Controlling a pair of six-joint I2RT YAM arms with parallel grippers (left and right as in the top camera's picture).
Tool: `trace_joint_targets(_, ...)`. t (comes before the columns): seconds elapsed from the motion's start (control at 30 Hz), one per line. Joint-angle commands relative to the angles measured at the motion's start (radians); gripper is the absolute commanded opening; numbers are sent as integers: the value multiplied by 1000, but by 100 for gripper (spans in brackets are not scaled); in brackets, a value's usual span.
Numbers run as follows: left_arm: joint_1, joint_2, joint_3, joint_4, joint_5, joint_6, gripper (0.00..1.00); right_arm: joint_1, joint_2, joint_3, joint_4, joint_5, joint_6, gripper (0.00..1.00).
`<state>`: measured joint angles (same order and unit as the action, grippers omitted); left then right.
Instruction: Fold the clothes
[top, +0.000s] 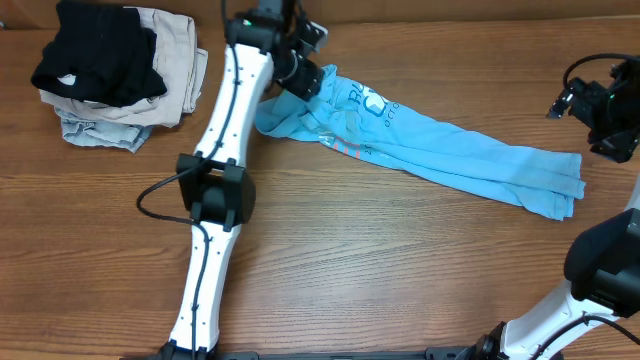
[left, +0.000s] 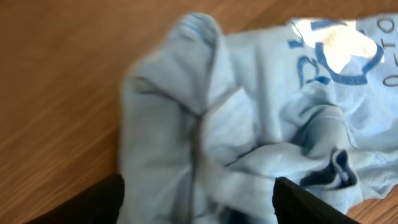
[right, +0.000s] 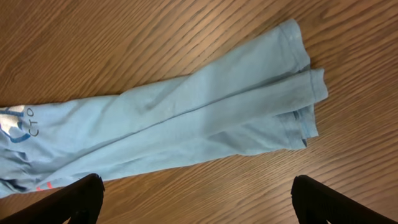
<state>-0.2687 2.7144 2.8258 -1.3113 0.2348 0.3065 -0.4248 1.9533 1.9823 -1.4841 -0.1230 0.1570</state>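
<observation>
Thin sky-blue cotton T-shirt lies pulled into a long rumpled band across the brown wooden table. Left gripper sits at the bunched, printed end; I read its jaws as spread, cloth lying below them. Right gripper hangs near the hem end, released, clear of the fabric.
</observation>
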Motion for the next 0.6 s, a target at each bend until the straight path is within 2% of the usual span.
trace_joint_targets(0.0, -26, 39, 2, 0, 21, 19, 77, 26, -10, 20, -7, -2, -1, 100)
trace_joint_targets(0.1, -32, 63, 0, 4, 17, -1, 77, 40, -10, 20, -11, -3, -2, 100)
trace_joint_targets(0.23, -33, 92, -39, 3, 10, -43, 83, 58, -10, 20, -10, -3, -1, 100)
trace_joint_targets(0.4, -32, 93, -96, -26, -143, -179, 89, 83, -10, 20, -11, -13, -1, 100)
trace_joint_targets(0.57, -31, 93, -104, -123, -254, -283, 90, 119, -10, 14, -9, -13, -1, 100)
